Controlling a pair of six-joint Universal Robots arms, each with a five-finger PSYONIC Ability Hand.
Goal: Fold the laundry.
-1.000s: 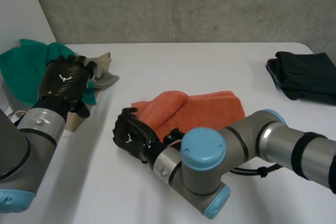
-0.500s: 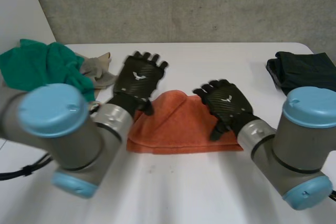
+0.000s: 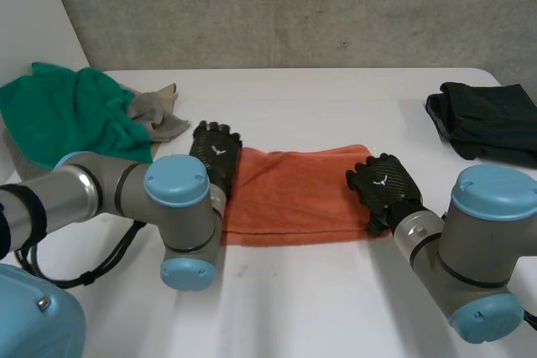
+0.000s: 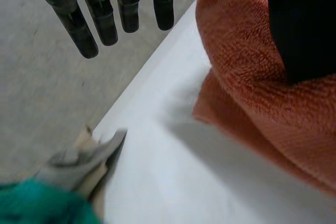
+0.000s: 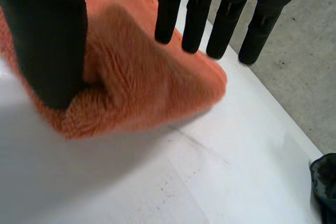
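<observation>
Beyond the fingertips of the left hand [image 3: 214, 157], the white counter [image 3: 336, 98] ends at a rough grey concrete wall [image 3: 294, 6]. A white panel [image 3: 33, 14] stands off to its outer side.

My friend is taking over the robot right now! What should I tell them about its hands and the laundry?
Left hand: open, fingers straight, thumb on the left end of the orange towel.
Right hand: open, fingers straight over the towel's right end, thumb on it.
The towel lies mid-table, folded into a long two-layer strip.
Green cloth and grey cloth lie crumpled at the far left; black cloth sits folded at the far right.
Done: the towel's first fold.
Left: probably fold the towel again, then the green and grey cloths.
</observation>
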